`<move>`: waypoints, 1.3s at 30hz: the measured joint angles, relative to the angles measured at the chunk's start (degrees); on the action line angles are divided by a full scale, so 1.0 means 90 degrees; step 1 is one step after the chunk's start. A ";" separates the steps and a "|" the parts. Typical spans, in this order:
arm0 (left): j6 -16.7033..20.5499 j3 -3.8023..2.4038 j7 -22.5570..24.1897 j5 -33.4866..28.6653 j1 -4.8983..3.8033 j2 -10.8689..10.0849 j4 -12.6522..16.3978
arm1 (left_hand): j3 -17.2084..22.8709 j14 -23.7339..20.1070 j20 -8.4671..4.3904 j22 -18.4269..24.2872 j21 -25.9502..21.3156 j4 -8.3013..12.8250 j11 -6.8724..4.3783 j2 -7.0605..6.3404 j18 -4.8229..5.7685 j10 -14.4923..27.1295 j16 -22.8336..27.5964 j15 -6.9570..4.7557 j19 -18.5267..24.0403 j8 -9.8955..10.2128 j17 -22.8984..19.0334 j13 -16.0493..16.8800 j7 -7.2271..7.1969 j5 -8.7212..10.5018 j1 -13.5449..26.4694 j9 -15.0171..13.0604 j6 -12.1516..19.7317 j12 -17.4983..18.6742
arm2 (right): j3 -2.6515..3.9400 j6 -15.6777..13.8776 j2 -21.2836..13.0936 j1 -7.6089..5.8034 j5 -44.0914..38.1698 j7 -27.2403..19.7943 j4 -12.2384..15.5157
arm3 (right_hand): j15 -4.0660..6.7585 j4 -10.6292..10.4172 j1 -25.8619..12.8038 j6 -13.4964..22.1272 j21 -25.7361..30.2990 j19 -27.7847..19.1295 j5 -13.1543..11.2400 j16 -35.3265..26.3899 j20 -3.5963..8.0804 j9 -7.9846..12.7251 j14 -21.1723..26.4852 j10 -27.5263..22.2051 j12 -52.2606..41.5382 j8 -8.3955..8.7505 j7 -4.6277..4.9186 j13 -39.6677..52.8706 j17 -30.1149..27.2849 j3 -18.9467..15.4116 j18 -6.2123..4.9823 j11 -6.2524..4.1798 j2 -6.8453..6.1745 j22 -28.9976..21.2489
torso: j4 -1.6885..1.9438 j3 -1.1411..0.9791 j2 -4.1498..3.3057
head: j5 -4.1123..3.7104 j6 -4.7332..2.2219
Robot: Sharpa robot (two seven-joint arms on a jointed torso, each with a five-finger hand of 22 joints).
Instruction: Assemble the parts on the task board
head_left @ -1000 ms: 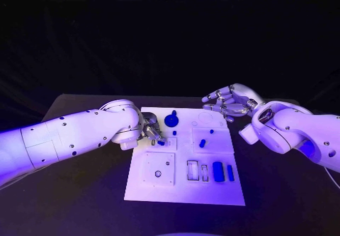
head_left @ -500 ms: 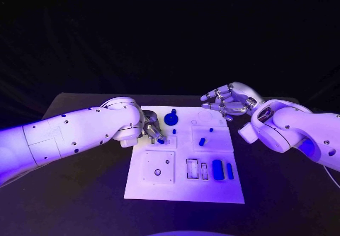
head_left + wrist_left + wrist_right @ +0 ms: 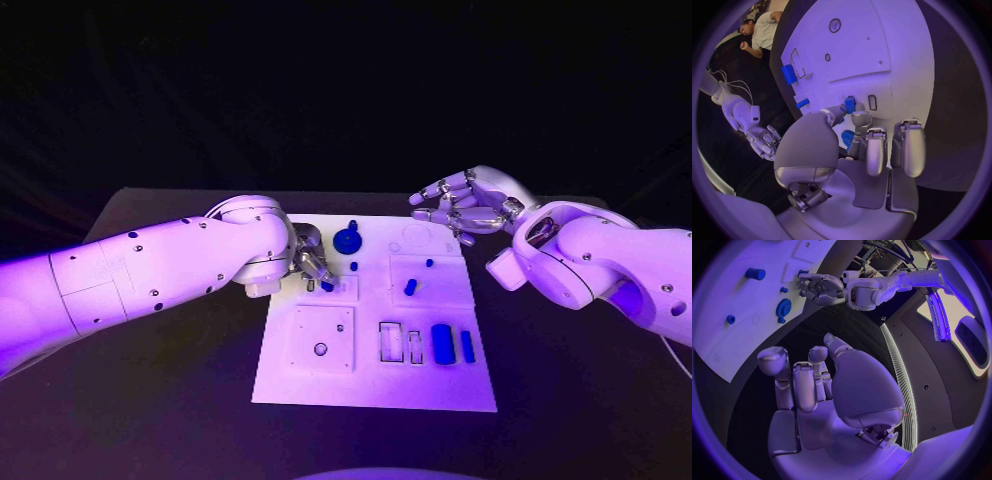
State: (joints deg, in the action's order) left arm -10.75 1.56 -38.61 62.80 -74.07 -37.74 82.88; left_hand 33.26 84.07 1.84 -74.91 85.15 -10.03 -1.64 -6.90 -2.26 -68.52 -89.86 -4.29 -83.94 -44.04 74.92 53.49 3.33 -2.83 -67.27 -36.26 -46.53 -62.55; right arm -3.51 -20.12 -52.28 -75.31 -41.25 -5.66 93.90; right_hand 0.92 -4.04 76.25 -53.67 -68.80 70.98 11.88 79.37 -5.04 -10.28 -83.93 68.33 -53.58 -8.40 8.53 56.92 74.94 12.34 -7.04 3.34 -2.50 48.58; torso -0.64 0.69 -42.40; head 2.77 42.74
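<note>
The white task board (image 3: 378,375) lies in the middle of the black table. My left hand (image 3: 307,265) hovers over its far left part and pinches a small blue block (image 3: 849,104) between thumb and finger, right beside a narrow rectangular slot (image 3: 872,102). That block shows as a blue speck (image 3: 327,286) in the head view. A blue gear (image 3: 348,240) stands just beyond the hand. My right hand (image 3: 464,207) hangs past the board's far right corner with loosely bent fingers (image 3: 792,385) and nothing in it.
Two blue blocks (image 3: 441,343) (image 3: 466,346) sit in slots at the near right, next to two vacant slots (image 3: 391,342). A blue peg (image 3: 410,287) and a smaller one (image 3: 428,263) stand in the right square plate. Dark table surrounds the board.
My left hand has stayed in place with the blue block still pinched. The right hand has stayed where it was.
</note>
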 measured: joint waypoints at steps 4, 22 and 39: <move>-0.0017 0.0000 -0.0017 0.0062 0.0000 0.0016 -0.0005 | -0.0060 -0.0022 0.0000 0.0000 0.0000 -0.0025 -0.0013 -0.0008 0.0000 -0.0034 0.0000 -0.0022 0.0000 0.0000 0.0000 0.0017 -0.0020 -0.0001 0.0078 -0.0006 -0.0067 0.0000 | 0.0000 0.0041 -0.0003 0.0000 -0.0007 0.0009 0.0009 | 0.0000 0.0000 0.0000 0.0028 0.0060 -0.0046 0.0037 -0.0048 0.0001 0.0000 0.0000 -0.0039 0.0077 0.0000 0.0027 -0.0052 0.0000 0.0000 -0.0001 0.0006 0.0000 -0.0082 | -0.0001 -0.0001 0.0000 | -0.0006 0.0002; -0.0031 0.0021 -0.0045 0.0177 0.0022 0.0044 -0.0064 | -0.0785 0.0001 -0.0023 0.0000 0.0000 -0.0399 -0.0001 -0.0091 0.0000 -0.0203 0.0000 -0.0045 -0.0023 -0.0049 -0.0001 0.0131 -0.0188 -0.0003 0.0681 -0.0617 -0.0392 -0.0151 | 0.0000 0.0243 -0.0006 0.0000 -0.0041 0.0050 0.0003 | 0.0000 -0.0008 0.0000 0.0086 0.0296 -0.0237 0.0109 -0.0240 -0.0011 0.0007 0.0000 -0.0242 0.0307 0.0000 0.0018 -0.0250 -0.0048 -0.0045 -0.0060 0.0034 0.0000 -0.0420 | 0.0001 0.0001 0.0004 | -0.0008 0.0004; -0.0037 0.0023 -0.0058 0.0194 0.0025 0.0033 -0.0081 | -0.1889 0.0001 -0.0023 0.0001 0.0000 -0.0709 -0.0023 -0.0029 0.0000 -0.0225 0.0000 -0.0045 -0.0023 -0.0058 -0.0002 0.0144 -0.0165 -0.0003 0.0821 -0.0507 -0.0417 -0.0221 | 0.0000 0.0483 0.0026 0.0000 -0.0046 0.0084 -0.0037 | 0.0000 -0.0025 -0.0026 0.0105 0.0345 -0.0238 0.0109 -0.0260 -0.0011 0.0007 0.0000 -0.0262 0.0334 0.0000 0.0035 -0.0297 -0.0089 -0.0062 -0.0101 0.0034 0.0027 -0.0505 | 0.0003 -0.0001 0.0009 | -0.0010 -0.0019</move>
State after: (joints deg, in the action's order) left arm -11.08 1.76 -39.13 64.55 -73.85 -37.44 82.15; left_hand 16.26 84.07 1.64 -74.91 85.14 -16.41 -1.85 -7.16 -2.26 -70.55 -89.86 -4.70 -84.14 -44.56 74.91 54.78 1.85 -2.85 -59.89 -40.83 -50.28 -64.54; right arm -3.51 -15.77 -52.05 -75.30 -41.66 -4.90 93.56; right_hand 0.92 -4.27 76.01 -52.72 -65.69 68.84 12.86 77.03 -5.13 -10.22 -83.93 65.97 -50.57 -8.40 8.85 54.25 74.14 11.78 -7.94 3.65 -2.26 44.04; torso -0.61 0.69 -42.31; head 2.69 42.57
